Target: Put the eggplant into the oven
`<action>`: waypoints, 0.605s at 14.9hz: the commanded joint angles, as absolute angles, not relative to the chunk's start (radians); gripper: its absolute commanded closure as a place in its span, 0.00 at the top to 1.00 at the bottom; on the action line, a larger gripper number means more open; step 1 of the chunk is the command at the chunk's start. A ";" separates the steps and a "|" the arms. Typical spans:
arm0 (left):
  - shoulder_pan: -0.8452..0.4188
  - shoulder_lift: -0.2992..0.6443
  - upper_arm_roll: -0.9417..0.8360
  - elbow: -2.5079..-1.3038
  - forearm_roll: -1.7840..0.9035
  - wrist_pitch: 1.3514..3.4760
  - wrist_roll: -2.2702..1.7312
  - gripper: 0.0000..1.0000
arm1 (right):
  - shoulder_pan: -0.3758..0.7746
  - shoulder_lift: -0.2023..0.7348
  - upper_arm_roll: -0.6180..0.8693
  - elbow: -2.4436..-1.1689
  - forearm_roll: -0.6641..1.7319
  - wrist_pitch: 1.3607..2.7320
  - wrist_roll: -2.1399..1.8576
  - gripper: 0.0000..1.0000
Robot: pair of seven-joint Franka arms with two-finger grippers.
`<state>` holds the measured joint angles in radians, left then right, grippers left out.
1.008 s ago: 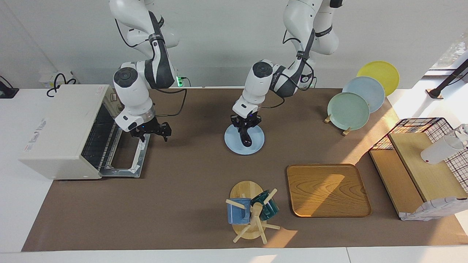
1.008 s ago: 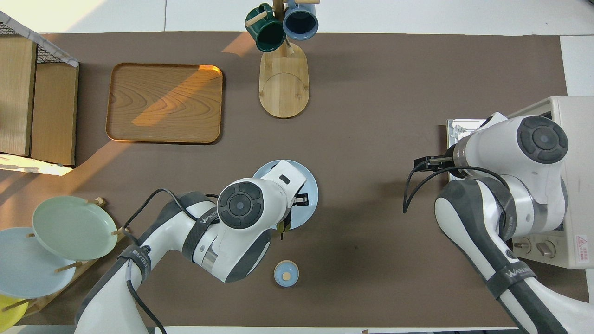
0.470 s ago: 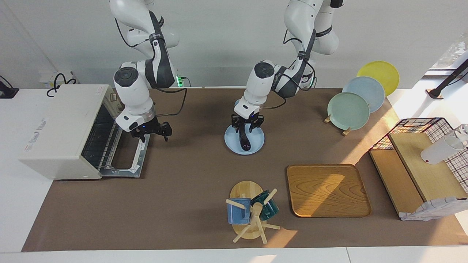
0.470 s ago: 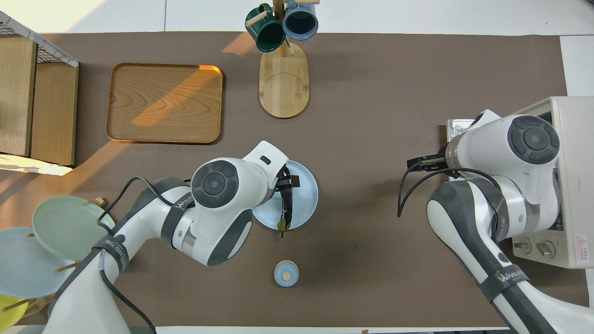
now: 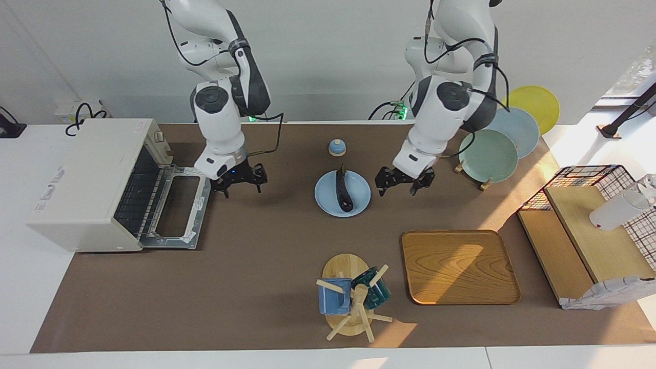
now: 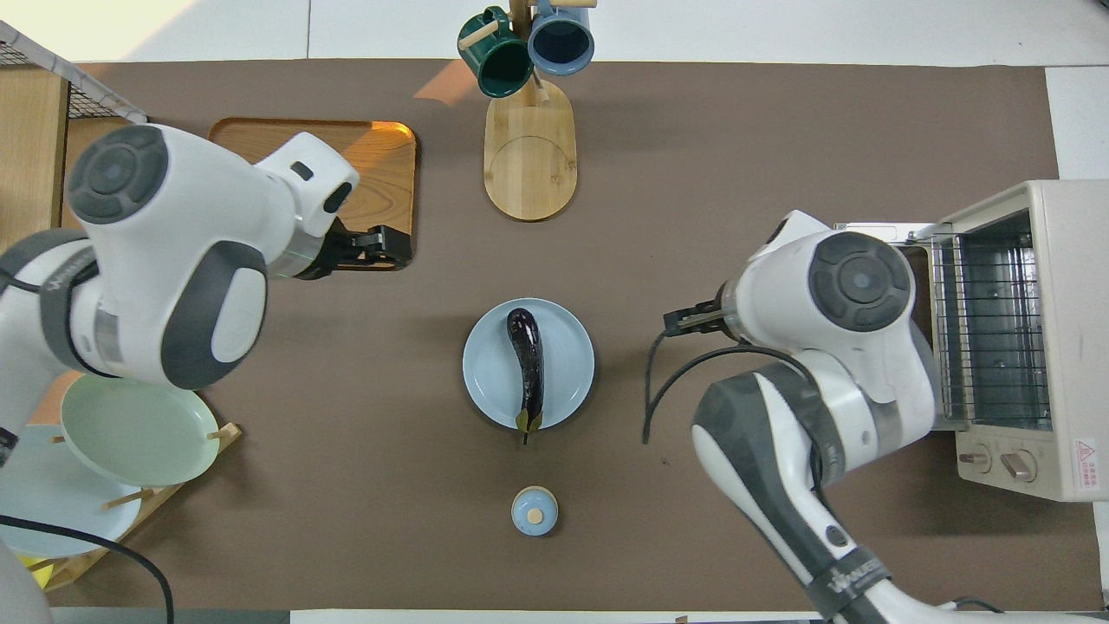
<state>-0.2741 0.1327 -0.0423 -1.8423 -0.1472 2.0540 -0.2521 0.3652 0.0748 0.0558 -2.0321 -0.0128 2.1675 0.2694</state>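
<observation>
Nearest my bases sits a small blue lidded pot (image 5: 336, 147). Next, the slim dark purple eggplant (image 5: 343, 188) lies on the round pale blue plate (image 5: 359, 202), long axis running away from me, stem toward me. My left gripper (image 5: 405, 183) hangs high to the left of the plate, jaws spread and empty, seemingly the closer one. My right gripper (image 5: 239, 179), jaws spread, hovers by the boxy white toaster oven's (image 5: 82, 179) lowered door (image 5: 177, 207).

1. A plain white wall (image 5: 328, 61) rises where the robots stand.
2. A brown mat (image 5: 256, 256) covers the white table (image 5: 20, 307).
3. Sunlight (image 5: 569, 148) falls across the left arm's end, beside a window (image 5: 635, 72).
</observation>
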 commanded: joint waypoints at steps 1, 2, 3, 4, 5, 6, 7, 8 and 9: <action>-0.218 0.117 -0.052 -1.821 -0.134 2.002 -0.198 1.00 | 0.489 0.252 0.058 -1.753 0.012 2.047 0.412 1.00; -0.210 0.111 -0.054 -1.821 -0.124 1.999 -0.198 1.00 | 0.533 0.332 0.058 -1.650 0.005 2.017 0.486 1.00; -0.203 0.107 -0.052 -1.821 -0.123 1.991 -0.196 1.00 | 0.605 0.418 0.060 -1.541 -0.009 1.997 0.583 1.00; -0.199 0.100 -0.052 -1.819 -0.111 1.985 -0.192 1.00 | 0.682 0.505 0.057 -1.444 -0.017 1.987 0.683 1.00; -0.198 0.092 -0.051 -1.813 -0.091 1.977 -0.180 1.00 | 0.722 0.559 0.057 -1.396 -0.052 1.997 0.748 1.00; -0.183 0.084 -0.049 -1.807 -0.086 1.959 -0.167 1.00 | 0.736 0.578 0.060 -1.394 -0.083 2.025 0.784 1.00; -0.170 0.083 -0.048 -1.796 -0.086 1.942 -0.144 1.00 | 0.761 0.581 0.060 -1.397 -0.096 2.070 0.807 1.00; -0.160 0.078 -0.048 -1.786 -0.086 1.916 -0.118 1.00 | 0.788 0.583 0.058 -1.429 -0.095 2.118 0.837 1.00; -0.146 0.071 -0.046 -1.775 -0.084 1.892 -0.098 1.00 | 0.796 0.581 0.058 -1.495 -0.101 2.170 0.844 1.00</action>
<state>-0.1803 0.0927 -0.0408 -1.7974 -0.0995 1.9549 -0.1475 0.7957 0.5761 0.0592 -1.4567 -0.0824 2.1152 0.8210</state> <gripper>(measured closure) 0.000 0.000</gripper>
